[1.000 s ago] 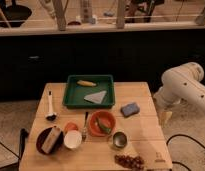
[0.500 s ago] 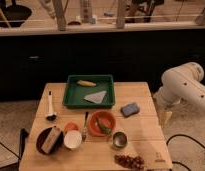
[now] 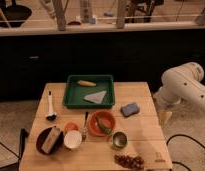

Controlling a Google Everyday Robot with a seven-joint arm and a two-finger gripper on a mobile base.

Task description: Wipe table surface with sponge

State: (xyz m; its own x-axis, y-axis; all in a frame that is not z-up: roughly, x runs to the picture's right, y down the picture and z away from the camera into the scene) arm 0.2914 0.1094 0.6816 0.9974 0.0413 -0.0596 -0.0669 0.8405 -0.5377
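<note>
hand (image 3: 164, 118): apparently just off table surface (image 3: 142, 134) right edge | sponge (image 3: 130, 109): apart

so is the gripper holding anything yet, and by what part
Nothing, as far as shows: the sponge lies flat on the table, untouched, and the gripper hangs beside the table's edge, apart from it.

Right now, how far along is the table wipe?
Done: nothing that shows. The sponge lies on the table surface, right of the green tray, with nothing holding it. In hand: the gripper hangs beside the table's right edge, apart from the sponge. Left: grasp the sponge, then wipe.
</note>
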